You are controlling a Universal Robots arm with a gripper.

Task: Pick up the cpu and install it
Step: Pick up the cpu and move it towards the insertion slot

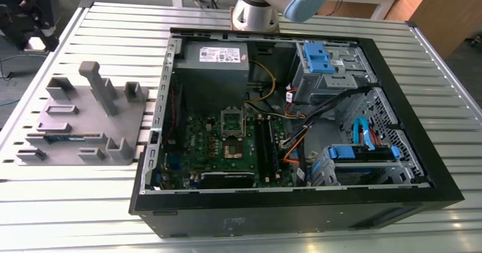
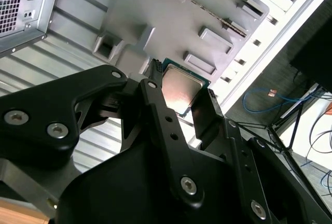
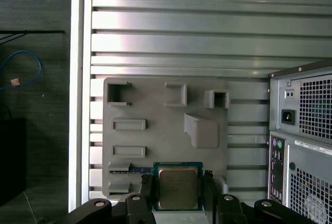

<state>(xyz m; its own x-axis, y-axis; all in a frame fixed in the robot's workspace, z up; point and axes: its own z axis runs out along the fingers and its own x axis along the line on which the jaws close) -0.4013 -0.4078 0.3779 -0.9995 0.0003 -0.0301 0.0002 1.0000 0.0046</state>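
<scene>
The claw (image 3: 178, 181) is closed on the cpu (image 3: 178, 190). Its two black fingers (image 3: 147, 189) press against opposite edges of the chip, and the silvery metal top faces the cameras in both wrist views. The cpu hangs in the air over a gray fixture plate (image 3: 155, 146), clear of the plate's pockets and raised blocks. That plate lies on the slatted metal table (image 3: 181, 37), just beside the rear panel of an open computer case (image 3: 301, 130).

In the exterior view the case (image 1: 301, 208) lies on its side with its interior exposed. A green motherboard (image 1: 197, 145) sits inside it, and the fixture plate lies at the exterior view's left. A narrow memory stick (image 1: 64, 139) rests in one of the plate's slots. The robot arm (image 1: 260, 10) rises beyond the far side of the case.
</scene>
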